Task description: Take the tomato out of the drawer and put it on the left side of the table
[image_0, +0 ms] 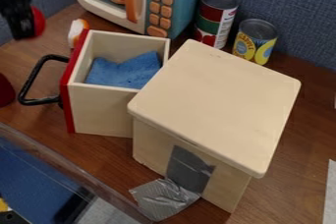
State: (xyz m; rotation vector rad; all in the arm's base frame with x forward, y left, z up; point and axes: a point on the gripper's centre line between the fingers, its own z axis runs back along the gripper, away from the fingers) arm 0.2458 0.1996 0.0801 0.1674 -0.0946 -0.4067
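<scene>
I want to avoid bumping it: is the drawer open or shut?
Open: the drawer stands out, with blue cloth visible inside.

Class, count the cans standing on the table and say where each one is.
2. The taller can stands just right of the toy microwave; the shorter can stands right of that one. Another could be hidden behind the cabinet.

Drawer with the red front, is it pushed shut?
No, the drawer stands out from the wooden box, a blue cloth showing inside.

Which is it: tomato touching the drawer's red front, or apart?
Apart. The camera view shows a strip of brown tabletop between the tomato and the drawer's red front.
</scene>
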